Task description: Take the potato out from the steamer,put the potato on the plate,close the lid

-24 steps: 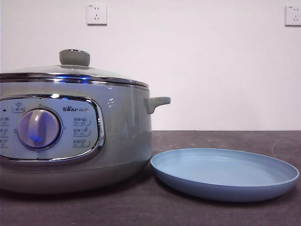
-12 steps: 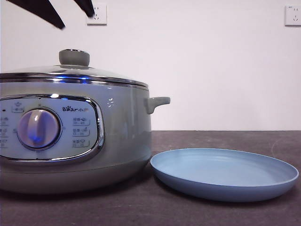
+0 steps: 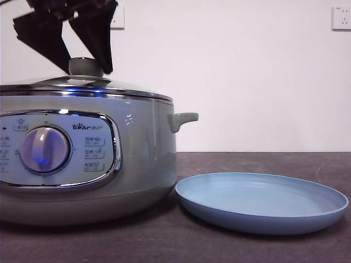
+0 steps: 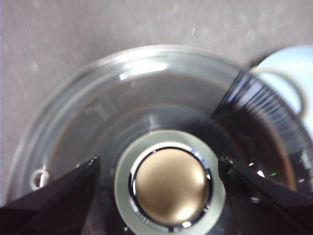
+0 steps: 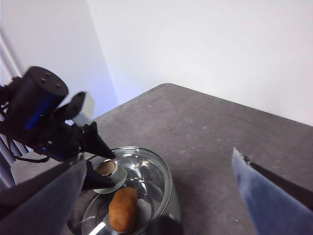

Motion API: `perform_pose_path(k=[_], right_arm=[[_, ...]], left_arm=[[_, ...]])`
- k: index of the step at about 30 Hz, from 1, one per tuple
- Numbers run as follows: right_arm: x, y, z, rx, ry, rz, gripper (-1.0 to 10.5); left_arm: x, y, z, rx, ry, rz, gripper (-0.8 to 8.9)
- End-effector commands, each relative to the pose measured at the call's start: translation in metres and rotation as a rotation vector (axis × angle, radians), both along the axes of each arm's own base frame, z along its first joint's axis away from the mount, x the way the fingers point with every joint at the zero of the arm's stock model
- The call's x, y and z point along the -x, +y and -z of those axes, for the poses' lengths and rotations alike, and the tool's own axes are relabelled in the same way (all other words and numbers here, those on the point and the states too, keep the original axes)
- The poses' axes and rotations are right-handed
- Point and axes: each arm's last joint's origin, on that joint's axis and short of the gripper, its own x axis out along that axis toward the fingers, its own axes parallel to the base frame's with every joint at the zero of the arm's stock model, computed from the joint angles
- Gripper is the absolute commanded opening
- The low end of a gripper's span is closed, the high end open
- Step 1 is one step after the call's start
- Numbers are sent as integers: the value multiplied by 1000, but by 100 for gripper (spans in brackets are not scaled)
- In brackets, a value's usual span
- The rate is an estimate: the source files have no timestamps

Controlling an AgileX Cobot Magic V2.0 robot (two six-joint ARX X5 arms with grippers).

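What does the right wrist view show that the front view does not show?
Only the right wrist view shows the potato, lying inside the steamer under the glass lid, and the right gripper, open and high above the table. Only the front view shows the steamer's control panel with its dial, its side handle, and the blue plate. Both show the closed lid and the left gripper, open around the lid's knob.
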Motion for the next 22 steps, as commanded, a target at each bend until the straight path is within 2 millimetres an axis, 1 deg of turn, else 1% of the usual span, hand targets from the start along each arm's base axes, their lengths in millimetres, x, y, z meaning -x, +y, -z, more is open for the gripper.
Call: perform_pose_path(k=[1,4,5,6,9,10,14,17,20,22], right_arm=[[0,1,-1,2,-7,-1,502],[0,1,-1,2,-7,-1,501],[0,1,-1,2,-7,-1,501],[0,1,-1,2,-7,-1,501],[1,1,-1,2,-7,-5,501],[1,2,-1,2,-7,-7,501],[1,2,-1,2,-6,-8,501],[1,2,-1,2,-6,-12,501],[1,4,-1,2,-6,-21,500],[2,5,-1,2,-6,-28,500]], left_arm=[[-2,-2,6,-24,25,12,405],[-3,-2,10,-37,48,11,400],[-3,-2,10,-39,50,11,369],[-2,-2,10,-40,51,11,287],[-2,-2,10,-40,50,11,-30],[-3,-2,10,-43,47,11,-3],[-4,-1,8,-89,12,-7,-8],[-4,0,2,-95,-11,-18,-8],[-3,0,-11,-72,-50,-19,-8],[-1,1,-25,-49,-97,-16,-8]])
